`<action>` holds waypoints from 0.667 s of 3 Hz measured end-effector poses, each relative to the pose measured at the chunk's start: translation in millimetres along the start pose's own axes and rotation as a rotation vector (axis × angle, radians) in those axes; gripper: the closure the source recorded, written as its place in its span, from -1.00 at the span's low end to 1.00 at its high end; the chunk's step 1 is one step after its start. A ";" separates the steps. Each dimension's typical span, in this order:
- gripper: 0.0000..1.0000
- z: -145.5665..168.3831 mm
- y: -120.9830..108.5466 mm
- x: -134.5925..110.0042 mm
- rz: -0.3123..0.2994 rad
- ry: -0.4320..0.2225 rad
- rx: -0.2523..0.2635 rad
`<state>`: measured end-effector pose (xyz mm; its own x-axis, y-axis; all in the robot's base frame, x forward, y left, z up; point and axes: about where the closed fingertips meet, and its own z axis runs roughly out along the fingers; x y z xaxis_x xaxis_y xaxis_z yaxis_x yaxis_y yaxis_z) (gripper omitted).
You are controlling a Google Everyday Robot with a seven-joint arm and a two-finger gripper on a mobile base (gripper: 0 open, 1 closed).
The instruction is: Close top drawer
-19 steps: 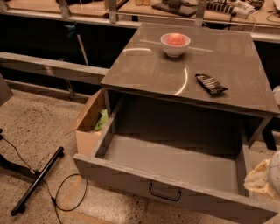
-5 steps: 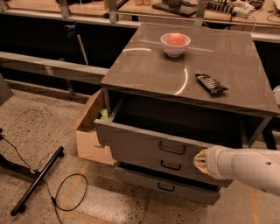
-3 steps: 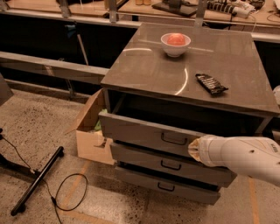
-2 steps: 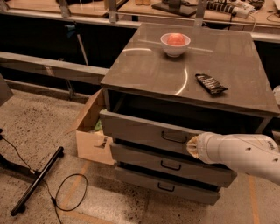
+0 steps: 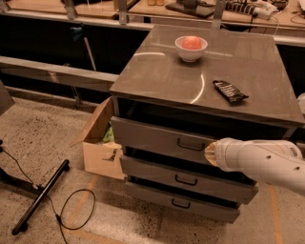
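You see a speckled floor (image 5: 143, 224) in a workroom, with a thin black cable (image 5: 76, 209) and a black bar (image 5: 40, 198) lying on it at the near left. A grey cabinet stands on the floor, and an open cardboard box (image 5: 100, 152) sits right against its left side. The bottom drawer (image 5: 157, 198) and the middle drawer (image 5: 152, 170) are the near ones, low down. Above them the white arm (image 5: 262, 159) comes in from the right. Its gripper (image 5: 209, 153) is at the front of the top drawer (image 5: 152, 138), just to the right of the black handle (image 5: 190, 144). The gripper is closed, and it does not look like it holds anything. The top drawer is nearly all the way in. A dark gap shows above its front, under the edge of the worktop (image 5: 157, 71), so I think it needs one last small push straight in. On the worktop are a white bowl (image 5: 191, 48) with something pink in it and a dark packet (image 5: 229, 91), well apart. Far behind are wooden benches (image 5: 143, 9).
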<state>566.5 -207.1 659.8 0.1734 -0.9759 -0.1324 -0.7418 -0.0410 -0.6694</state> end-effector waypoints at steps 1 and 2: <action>1.00 1.4 -7.6 2.6 -0.006 0.006 0.007; 1.00 -5.3 -10.2 1.4 0.016 -0.009 -0.049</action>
<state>570.9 -209.2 670.4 0.1667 -0.9745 -0.1499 -0.7756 -0.0358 -0.6302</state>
